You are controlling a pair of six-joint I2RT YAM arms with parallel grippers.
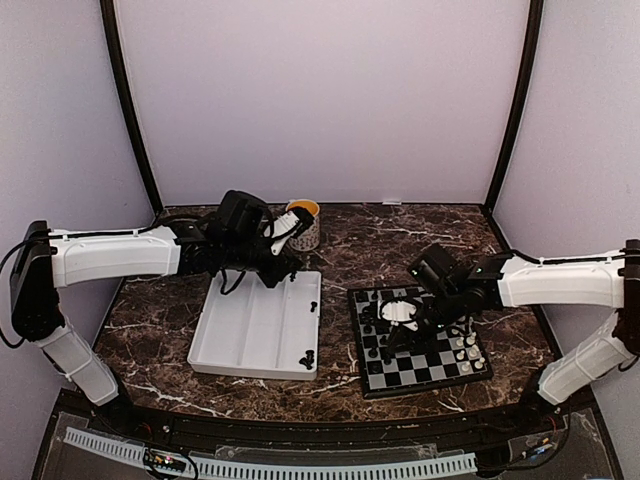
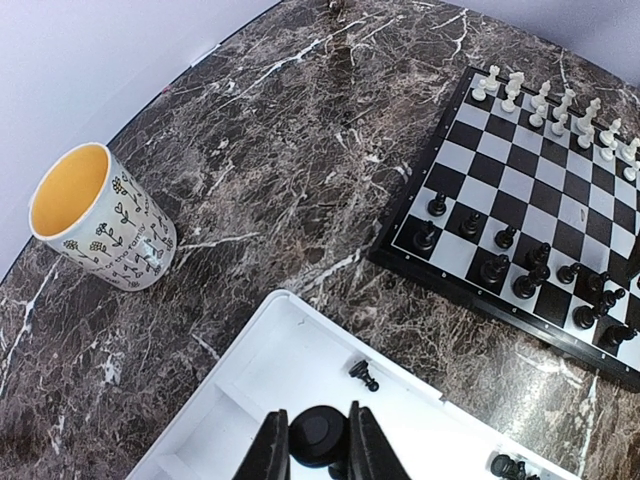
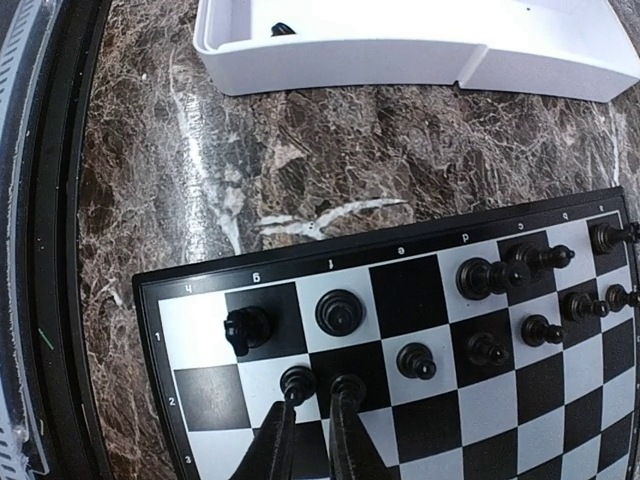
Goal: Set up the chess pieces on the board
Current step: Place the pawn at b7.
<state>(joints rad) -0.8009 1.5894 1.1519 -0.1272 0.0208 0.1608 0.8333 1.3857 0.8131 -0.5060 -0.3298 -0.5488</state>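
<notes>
The left gripper [image 2: 317, 412] is seen closed on a black piece [image 2: 318, 438], which is clamped between its two fingers above the white tray [image 1: 250, 335]. In the top view this arm is held over the tray's far edge, close to the mug [image 1: 303, 225], which stands upright on the marble table [image 1: 160, 320] and is patterned outside and yellow inside. Some stray black pieces are left in the tray: a lone one [image 2: 363, 373] beside the gripper and a small cluster [image 2: 505, 465] further along. The board [image 1: 425, 375] is laid flat on the table just right of the tray, apart from it. The white chessmen [image 2: 560, 105] are lined up along the board's edge away from the tray, and the black chessmen [image 2: 500, 265] are gathered in the two rows next to the tray, some rather crowded and not centred on their squares. The right gripper [image 3: 312, 400] is held low over the black side of the board, its jaws slightly parted, with a narrow strip of board visible between them and nothing caught there. A black pawn [image 3: 297, 380] is seen right at the tip of one finger; whether it is touched cannot be told.
</notes>
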